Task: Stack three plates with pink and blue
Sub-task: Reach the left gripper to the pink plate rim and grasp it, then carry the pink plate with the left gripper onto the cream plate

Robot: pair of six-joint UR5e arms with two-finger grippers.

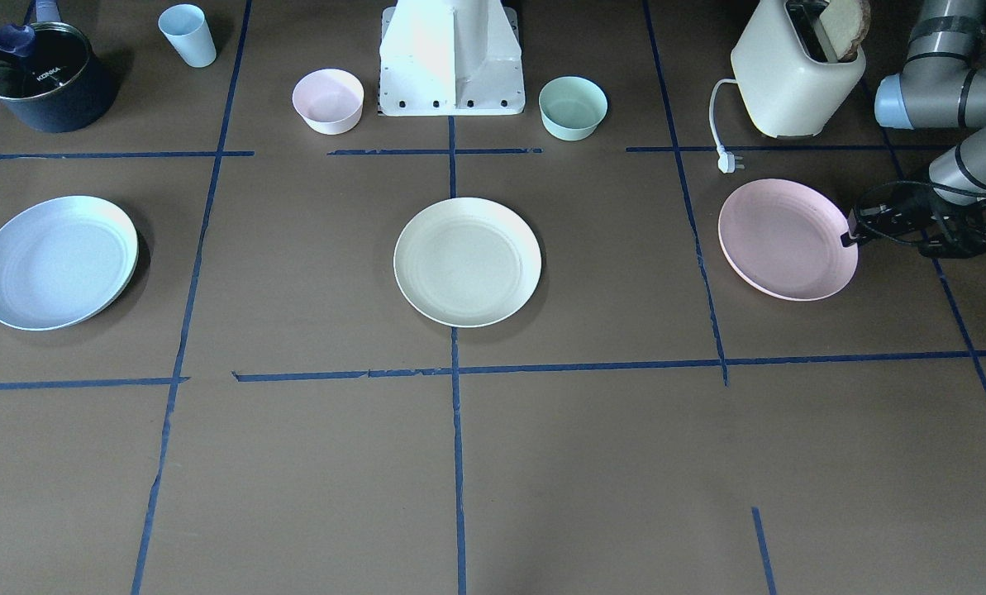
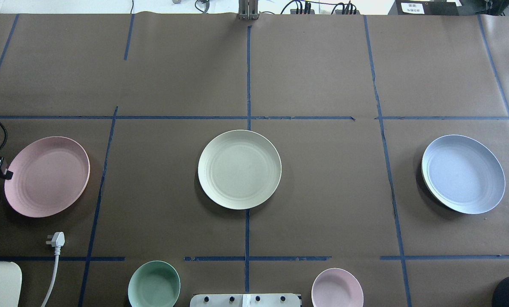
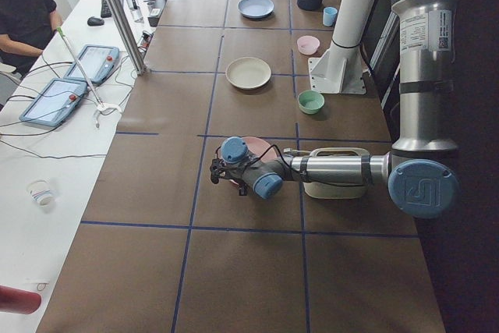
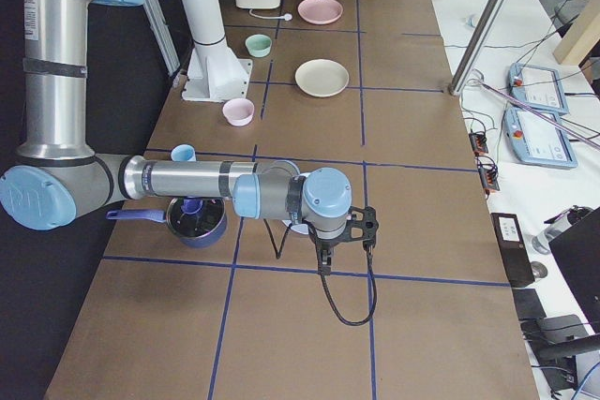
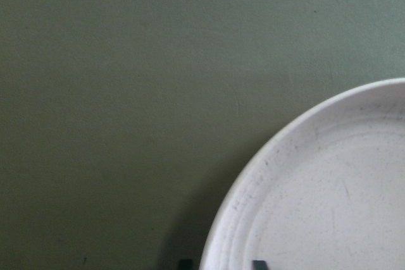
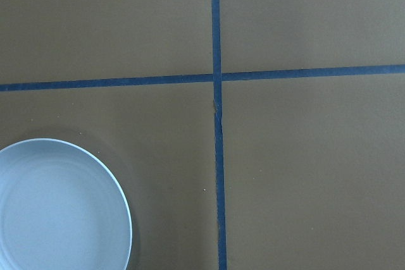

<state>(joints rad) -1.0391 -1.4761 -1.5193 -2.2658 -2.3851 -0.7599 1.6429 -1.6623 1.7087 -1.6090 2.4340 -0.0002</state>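
Three plates lie apart in a row on the brown table. The cream plate [image 1: 467, 261] is in the middle. The pink plate [image 1: 786, 240] is on my left side and the blue plate [image 1: 56, 263] on my right. My left gripper [image 1: 850, 237] is low at the pink plate's outer rim. In the left wrist view its two dark fingertips [image 5: 256, 262] stand a little apart, one on each side of the pink plate's [image 5: 329, 200] rim, nearly shut. My right gripper [image 4: 323, 267] hangs beside the blue plate [image 6: 57, 210]; it is open.
A cream toaster [image 1: 794, 74] holding bread stands behind the pink plate, with its plug [image 1: 728, 163] lying loose. A small pink bowl [image 1: 328, 100] and a mint bowl [image 1: 573, 107] flank the robot base [image 1: 451, 62]. A blue cup [image 1: 188, 35] and a dark pot [image 1: 42, 78] stand behind the blue plate.
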